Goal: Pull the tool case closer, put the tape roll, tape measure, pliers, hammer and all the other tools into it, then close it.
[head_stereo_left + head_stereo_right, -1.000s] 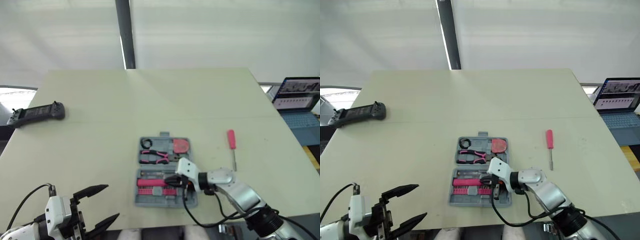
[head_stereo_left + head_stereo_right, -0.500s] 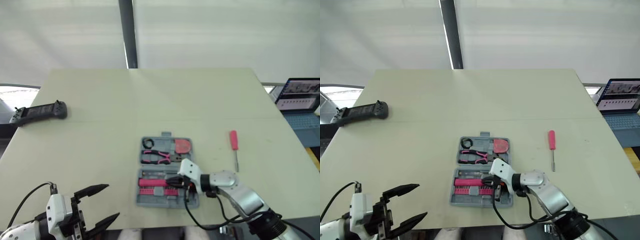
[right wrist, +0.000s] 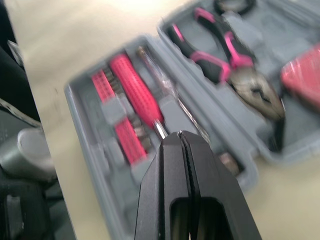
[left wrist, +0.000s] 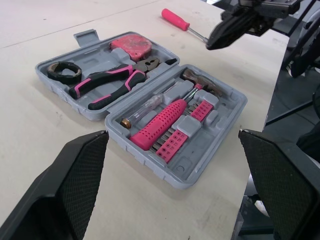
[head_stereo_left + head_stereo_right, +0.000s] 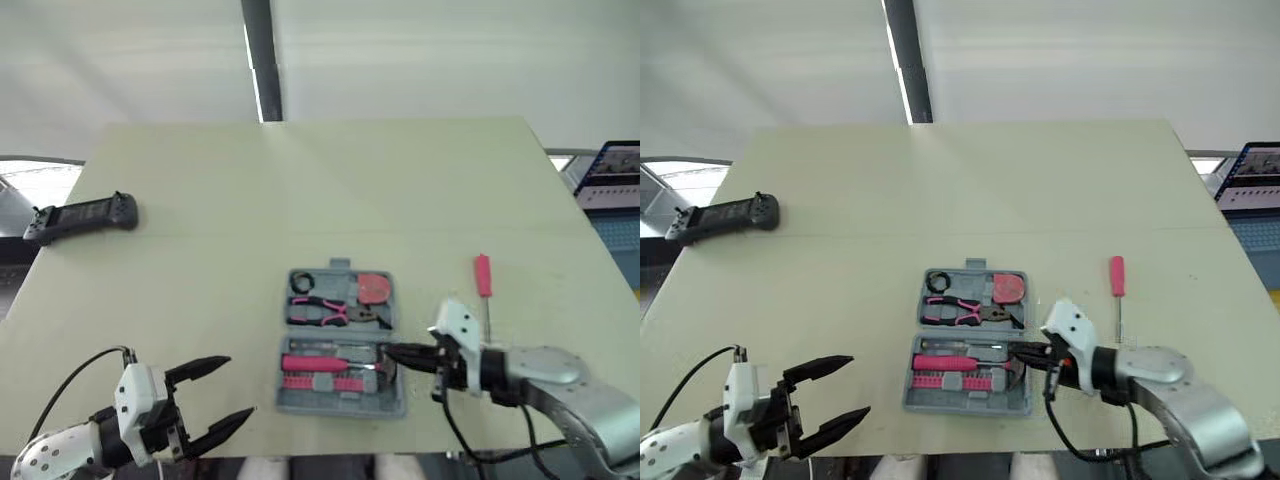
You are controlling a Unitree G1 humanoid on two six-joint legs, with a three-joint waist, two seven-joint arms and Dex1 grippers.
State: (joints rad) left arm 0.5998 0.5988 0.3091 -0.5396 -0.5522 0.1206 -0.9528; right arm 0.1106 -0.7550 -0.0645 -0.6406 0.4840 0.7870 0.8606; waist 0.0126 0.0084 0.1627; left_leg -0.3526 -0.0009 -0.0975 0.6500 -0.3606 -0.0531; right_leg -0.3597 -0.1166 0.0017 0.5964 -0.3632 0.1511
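Wrapping up the loading, by the look of it: tool case [image 5: 300, 403] open by the table's near edge, tape roll [image 5: 301, 282], pliers [image 5: 325, 311], tape measure [image 5: 372, 288] and hammer [image 4: 207, 87] seated. Right gripper [image 5: 388, 353] pinched together, empty, at its right rim; left gripper [image 5: 240, 386] spread wide near the near-left corner. Next, probably: fetch the red screwdriver [image 5: 484, 280] toward the right edge.

- Bare table [image 5: 400, 190] lies on every side of the open case [image 5: 340, 402].
- A screwdriver [image 5: 483, 277] lies near its right side; a controller [image 5: 82, 215] sits well apart at the left edge.
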